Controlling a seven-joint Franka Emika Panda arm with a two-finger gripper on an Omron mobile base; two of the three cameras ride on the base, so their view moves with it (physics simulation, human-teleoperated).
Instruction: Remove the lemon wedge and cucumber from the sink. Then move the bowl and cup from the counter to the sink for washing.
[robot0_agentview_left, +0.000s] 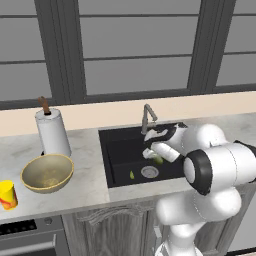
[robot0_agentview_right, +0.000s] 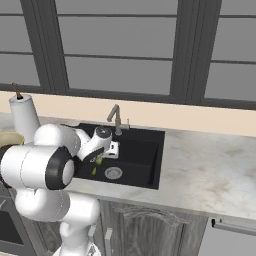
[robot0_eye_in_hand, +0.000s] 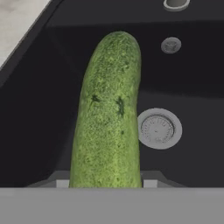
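Looking at your hand (robot0_agentview_left: 156, 156), it's down over the sink (robot0_agentview_left: 117, 150) at mid-frame, clamped on the cucumber (robot0_eye_in_hand: 109, 113), which sticks straight up the middle of the hand view with the drain (robot0_eye_in_hand: 158, 129) just right of it. The lemon wedge (robot0_agentview_left: 132, 175) sits on the basin floor, left of the drain in the left base view. Your bowl (robot0_agentview_left: 48, 173) is on the counter (robot0_agentview_left: 90, 180) at the left, below the paper towel roll (robot0_agentview_left: 52, 131), and the cup (robot0_agentview_left: 7, 194) is at the far left edge.
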